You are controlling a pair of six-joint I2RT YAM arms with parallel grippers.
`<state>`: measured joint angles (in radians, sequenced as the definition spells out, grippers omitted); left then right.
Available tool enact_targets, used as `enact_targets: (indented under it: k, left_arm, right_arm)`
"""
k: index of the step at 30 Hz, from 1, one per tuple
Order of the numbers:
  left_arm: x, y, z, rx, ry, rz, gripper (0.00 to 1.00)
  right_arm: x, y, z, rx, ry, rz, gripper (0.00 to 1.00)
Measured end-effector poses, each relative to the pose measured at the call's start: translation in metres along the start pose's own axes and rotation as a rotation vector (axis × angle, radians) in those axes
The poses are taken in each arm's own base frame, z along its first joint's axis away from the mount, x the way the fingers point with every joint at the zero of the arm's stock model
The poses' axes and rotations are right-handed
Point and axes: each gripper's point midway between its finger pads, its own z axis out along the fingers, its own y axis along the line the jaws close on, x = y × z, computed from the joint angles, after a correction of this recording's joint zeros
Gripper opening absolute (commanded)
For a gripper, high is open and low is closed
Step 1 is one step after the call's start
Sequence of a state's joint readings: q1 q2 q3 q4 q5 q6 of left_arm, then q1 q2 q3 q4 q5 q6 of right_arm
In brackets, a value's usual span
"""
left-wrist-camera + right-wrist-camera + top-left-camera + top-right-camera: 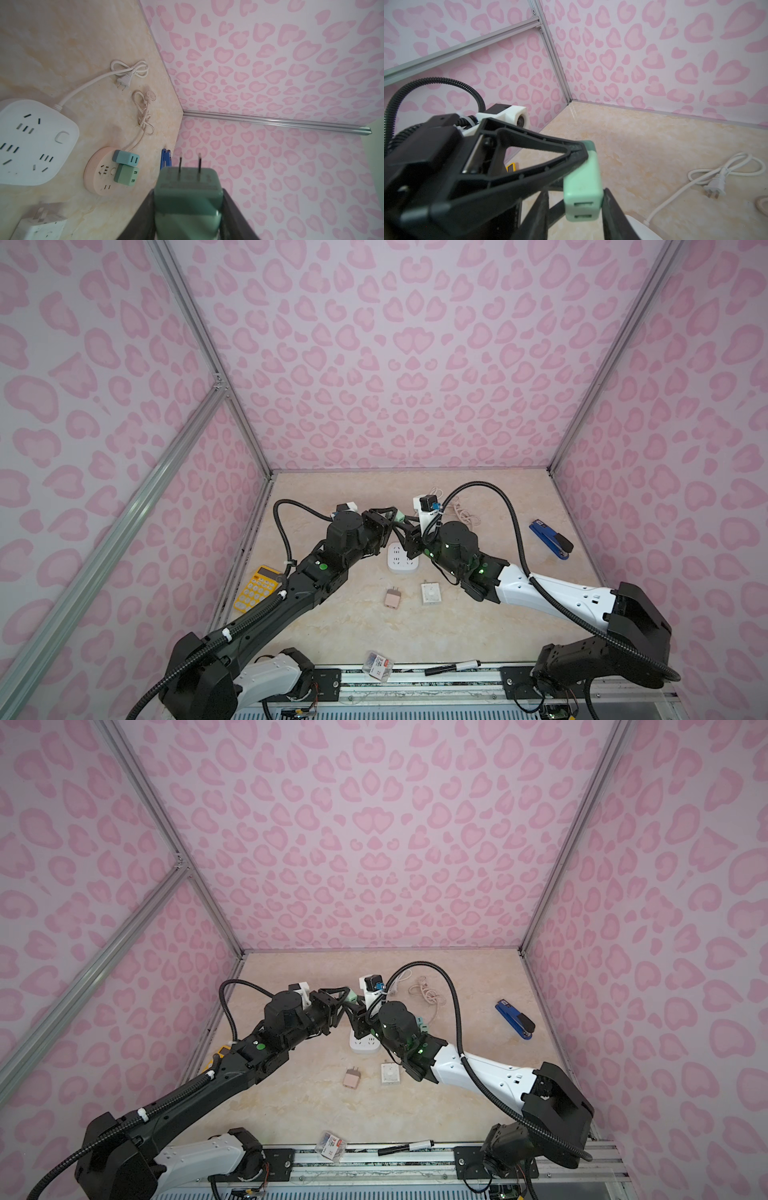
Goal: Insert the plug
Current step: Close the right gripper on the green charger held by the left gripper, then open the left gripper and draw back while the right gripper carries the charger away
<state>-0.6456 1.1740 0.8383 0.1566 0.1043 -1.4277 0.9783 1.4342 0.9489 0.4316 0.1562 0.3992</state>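
Pink heart-spotted walls close in a beige marbled tabletop (457, 635). We see both arms stretched forward from the near rail and bent inward, so that their wrists meet nose to nose above the middle of the table.

Our left pincer (188, 205) is clamped on the green plug (187, 182), one finger on each flank, with the two flat prongs sticking out past the fingertips. Our right pincer (576, 205) faces it from the opposite side. Its fingers (611, 207) bracket the plug's end with the two USB ports, and we cannot tell whether they have closed on it.

Directly below both pincers lies the white power strip (397, 564). Print on the plug's prong face is too blurred to read.

Beneath the right pincer's wrist, just beside the strip, a round pink socket (106, 170) holds a teal charger (125, 158) and a pale green charger (125, 173), side by side. Much nearer to us than both pincers, at the near rail, a small clear box (377, 666) bears a red-and-white label we cannot read. Its contents are too small to make out.
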Motion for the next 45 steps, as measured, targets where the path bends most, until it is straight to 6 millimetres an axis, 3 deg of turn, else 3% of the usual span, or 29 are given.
enact_targets:
  k: [27,32,38,40,41,44,45]
  left_arm:
    - [0.000,0.001,0.001,0.013,0.001,-0.029,0.03]
    - [0.000,0.002,0.000,0.012,-0.001,-0.043,0.03]
    - [-0.001,0.002,0.001,0.012,-0.007,-0.054,0.03]
    - [-0.001,0.003,0.003,0.010,-0.007,-0.055,0.03]
    - [-0.001,0.003,0.003,0.007,-0.006,-0.054,0.13]
    - [-0.001,-0.001,0.003,-0.019,-0.006,-0.029,0.69]
    - [-0.001,-0.003,0.002,-0.026,-0.001,-0.007,0.79]
  right_arm:
    - [0.003,-0.003,0.012,0.006,-0.007,-0.009,0.31]
    - [0.004,-0.004,0.013,0.004,-0.019,-0.007,0.23]
    - [0.003,-0.005,0.014,0.003,-0.028,-0.009,0.00]
    - [0.003,-0.006,0.014,0.006,-0.027,-0.009,0.00]
    - [0.004,-0.006,0.014,0.007,-0.025,-0.004,0.00]
    - [0.001,-0.006,0.014,0.009,-0.027,0.015,0.00]
    - [0.000,-0.005,0.014,0.003,-0.027,0.016,0.00]
